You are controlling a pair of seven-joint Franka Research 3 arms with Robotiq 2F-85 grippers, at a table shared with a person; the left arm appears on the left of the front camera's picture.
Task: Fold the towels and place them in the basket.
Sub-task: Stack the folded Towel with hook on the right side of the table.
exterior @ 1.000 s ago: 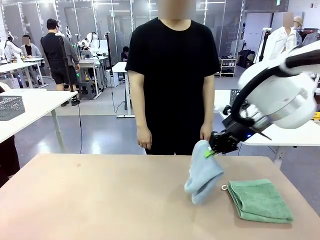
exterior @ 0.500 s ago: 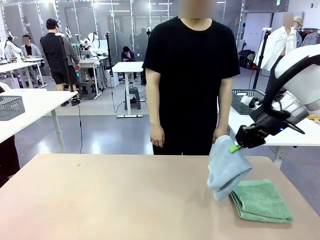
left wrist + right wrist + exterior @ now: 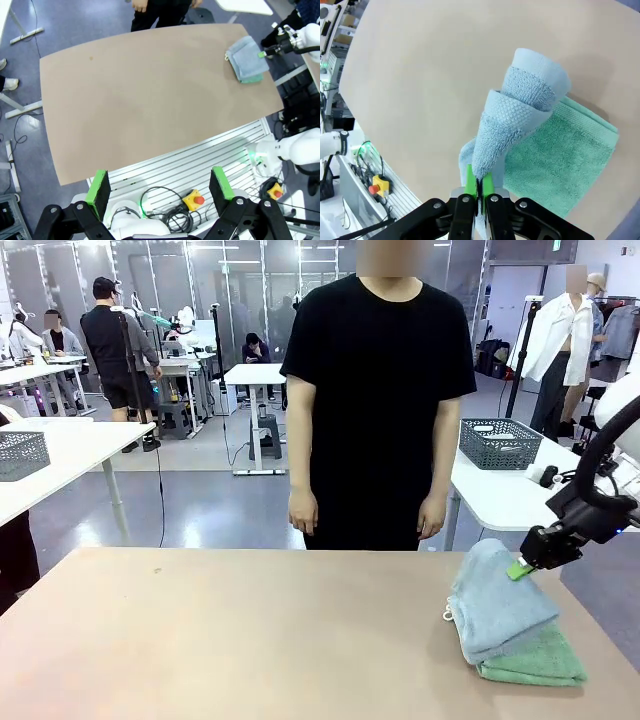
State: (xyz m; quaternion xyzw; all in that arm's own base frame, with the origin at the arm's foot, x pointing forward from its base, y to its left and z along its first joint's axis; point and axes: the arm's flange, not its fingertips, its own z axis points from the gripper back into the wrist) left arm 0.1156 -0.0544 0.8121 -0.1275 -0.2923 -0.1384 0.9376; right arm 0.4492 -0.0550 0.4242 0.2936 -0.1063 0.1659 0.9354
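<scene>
Workshop floor behind, grey and glossy, and up front a broad tan table [image 3: 250,630] with a smooth matte top. Across it a person in a black T-shirt [image 3: 375,400] stands with arms hanging, hands off the cloth. On a white side table past the right arm sits a dark mesh basket [image 3: 499,443], sloping sides, well away from the gripper.

Now the right gripper [image 3: 522,567]: green pads pinched tight on an edge of the blue-grey towel [image 3: 497,600]. From the front, that towel is a soft, thick fold draped below and to the left of the fingers, lying over the mint green towel [image 3: 535,662], which peeks out beneath as a flat folded slab. A small white loop shows at the blue towel's left edge.

Right wrist view gives the close look: the blue-grey cloth rises straight out from between the closed pads, looped terry with a waffle-like band, curling into a rounded roll at the far end. Green terry spreads flat to one side of it, square-cornered. Whether the roll rests fully on the green one is hard to judge here.

Left gripper [image 3: 160,186]: jaws spread wide, nothing between them, high above the table's near edge, both towels small at the far corner.
</scene>
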